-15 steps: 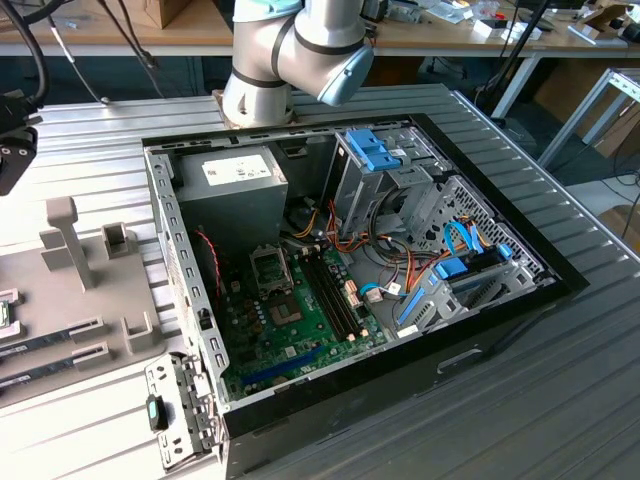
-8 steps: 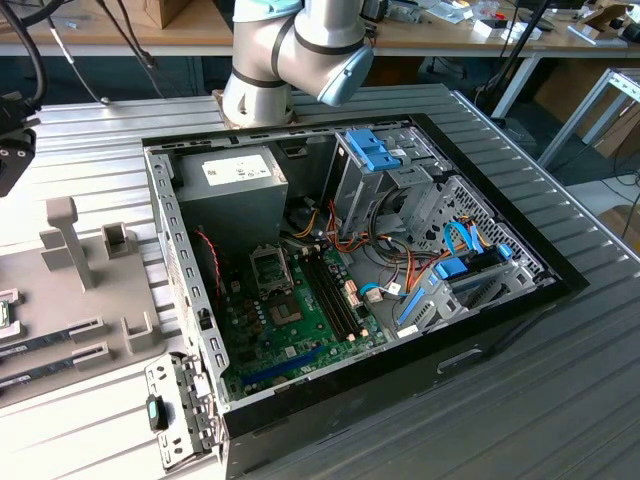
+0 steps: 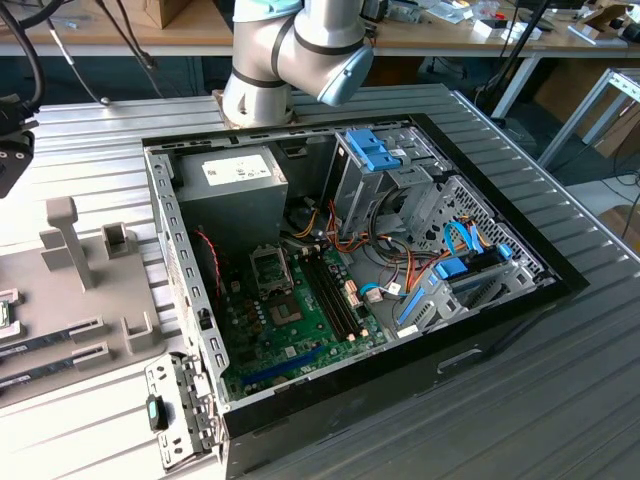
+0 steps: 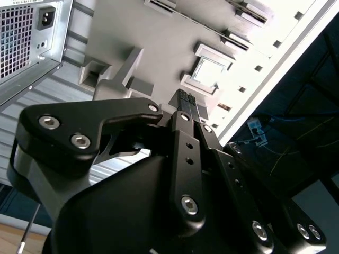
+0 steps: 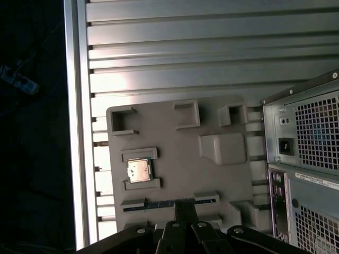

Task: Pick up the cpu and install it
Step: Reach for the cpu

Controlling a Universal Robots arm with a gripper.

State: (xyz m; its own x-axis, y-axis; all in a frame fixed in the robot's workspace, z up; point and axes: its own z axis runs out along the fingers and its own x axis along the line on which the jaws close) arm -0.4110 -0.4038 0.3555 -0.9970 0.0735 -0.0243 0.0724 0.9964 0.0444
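Looking first at the black gripper [image 4: 186, 96], hanging with fingertips pressed together and carrying nothing, above the grey fixture tray [image 5: 212, 180] beside the open computer case [image 3: 165, 215]. Finding the cpu [image 5: 139, 171] lying flat in a shallow pocket of that tray, silvery top up, fenced by raised lips on two opposite sides, and glaring bright in the second wrist view [image 4: 207, 73]. Noting it sitting off to one side of the fingertip line, with what looks like a long dark memory stick [image 5: 153, 205] lying closer under the fingertips, and well apart from the green motherboard [image 3: 300, 335].

Judging the step in hand as the approach for the pick, with nothing lifted yet. Doing it well probably means:
- centring over the chip rather than the stick
- squaring the fingers to the two unfenced sides
- spreading wider than the chip before descending
- coming straight down
- pinching lightly at the rim
- holding the chip level throughout
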